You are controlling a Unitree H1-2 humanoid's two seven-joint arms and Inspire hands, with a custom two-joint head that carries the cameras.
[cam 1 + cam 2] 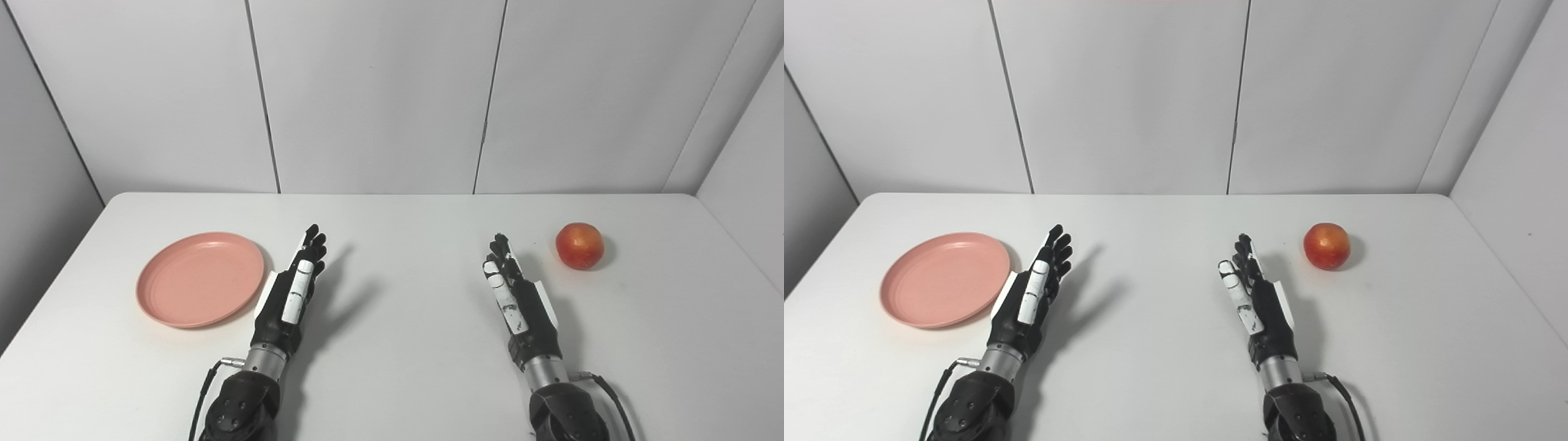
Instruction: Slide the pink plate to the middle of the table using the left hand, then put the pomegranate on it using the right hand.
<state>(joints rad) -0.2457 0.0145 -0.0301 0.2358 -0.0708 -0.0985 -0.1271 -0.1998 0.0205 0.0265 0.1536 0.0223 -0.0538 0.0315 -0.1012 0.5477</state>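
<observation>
A pink plate (pixel 199 278) lies flat and empty on the left part of the white table (pixel 404 343). My left hand (pixel 293 294) is just to the right of its rim, open, fingers straight and pointing away, holding nothing. A red-yellow pomegranate (pixel 579 245) sits alone at the far right. My right hand (pixel 517 300) is left of and nearer than the fruit, open and apart from it. The same layout shows in the right eye view: plate (pixel 945 278), left hand (pixel 1029 297), right hand (pixel 1255 300), pomegranate.
White wall panels (pixel 373 98) close off the table's back and sides. The table's far edge runs just below them. Black cables trail from both wrists near the bottom edge.
</observation>
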